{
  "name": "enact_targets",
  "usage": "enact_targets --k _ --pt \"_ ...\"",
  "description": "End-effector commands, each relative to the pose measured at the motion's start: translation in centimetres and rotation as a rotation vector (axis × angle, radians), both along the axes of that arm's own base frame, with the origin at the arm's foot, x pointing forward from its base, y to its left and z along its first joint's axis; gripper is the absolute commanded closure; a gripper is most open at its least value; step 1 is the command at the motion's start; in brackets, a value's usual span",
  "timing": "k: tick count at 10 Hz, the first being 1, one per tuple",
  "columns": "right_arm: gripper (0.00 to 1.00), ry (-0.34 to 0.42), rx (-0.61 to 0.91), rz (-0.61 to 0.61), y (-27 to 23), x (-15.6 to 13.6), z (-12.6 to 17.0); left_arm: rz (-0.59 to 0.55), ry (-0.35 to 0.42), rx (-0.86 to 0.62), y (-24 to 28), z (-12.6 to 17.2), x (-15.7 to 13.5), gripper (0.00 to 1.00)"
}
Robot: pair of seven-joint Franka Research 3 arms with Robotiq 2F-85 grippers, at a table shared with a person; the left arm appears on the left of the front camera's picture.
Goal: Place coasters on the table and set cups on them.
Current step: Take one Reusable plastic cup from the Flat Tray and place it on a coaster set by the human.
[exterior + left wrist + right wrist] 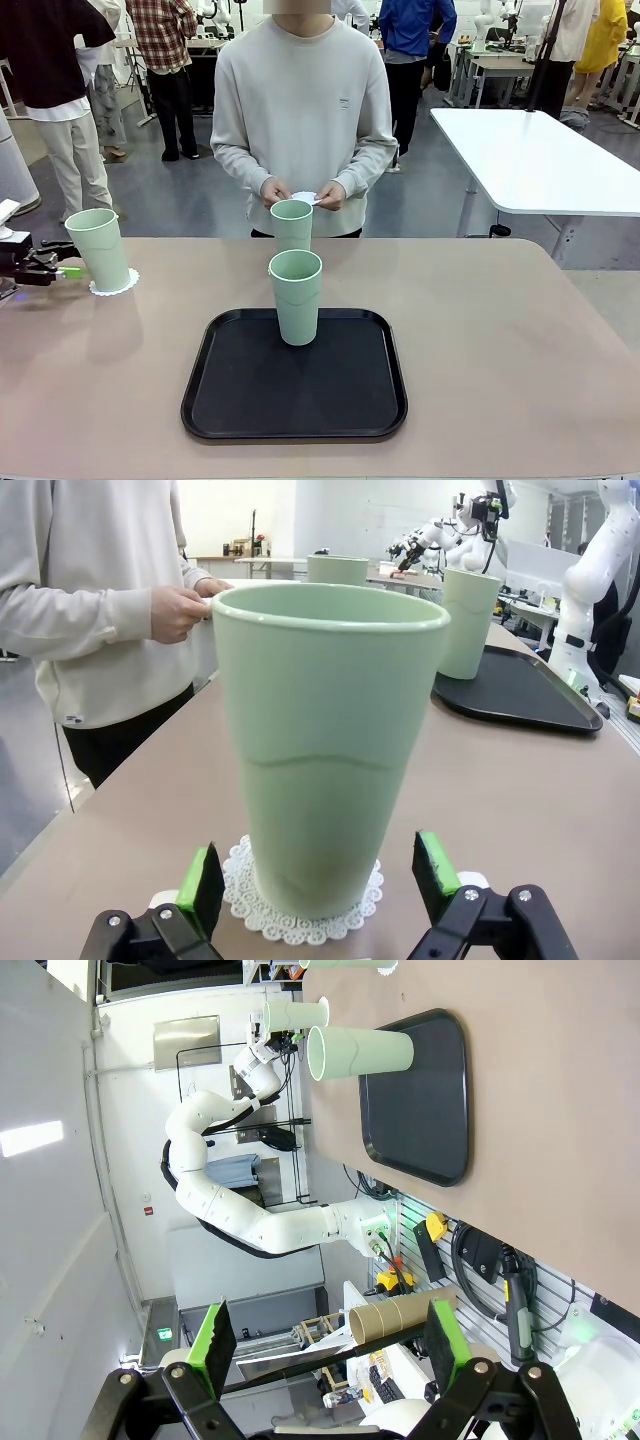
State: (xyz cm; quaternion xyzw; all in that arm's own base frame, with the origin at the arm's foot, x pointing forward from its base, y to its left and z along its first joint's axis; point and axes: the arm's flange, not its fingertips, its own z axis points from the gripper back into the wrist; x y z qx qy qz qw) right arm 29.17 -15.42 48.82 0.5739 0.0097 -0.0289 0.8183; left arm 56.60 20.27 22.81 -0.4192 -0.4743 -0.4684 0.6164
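At the left edge of the matte beige desk [500,330], the left pincer [318,875] stands spread around a pale mint-green plastic tumbler [330,740] on a lacy white paper coaster [300,920], its green pads [200,875] visibly clear in the wrist view, while the right pincer [330,1345] gapes empty in a busy lab.

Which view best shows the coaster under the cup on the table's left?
Left wrist view: the coaster sits close up, its lacy edge ringing the cup between the fingers. Front view shows it small, far left on the table. Right wrist view: too distant to tell.
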Motion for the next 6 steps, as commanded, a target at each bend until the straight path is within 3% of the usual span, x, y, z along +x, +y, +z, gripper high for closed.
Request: enact_targets --k 1,3,6 --pt "0.00 -0.004 0.016 0.004 -0.1 0.0 0.1 0.036 0.041 0.094 1.4 2.5 -0.9 0.00" --pt "0.00 -0.004 0.016 0.004 -0.1 0.0 0.1 0.091 0.042 0.190 2.4 7.5 -3.2 0.00" --pt "0.00 -0.004 0.016 0.004 -0.1 0.0 0.1 0.153 0.070 0.323 0.3 12.3 -5.2 0.00"
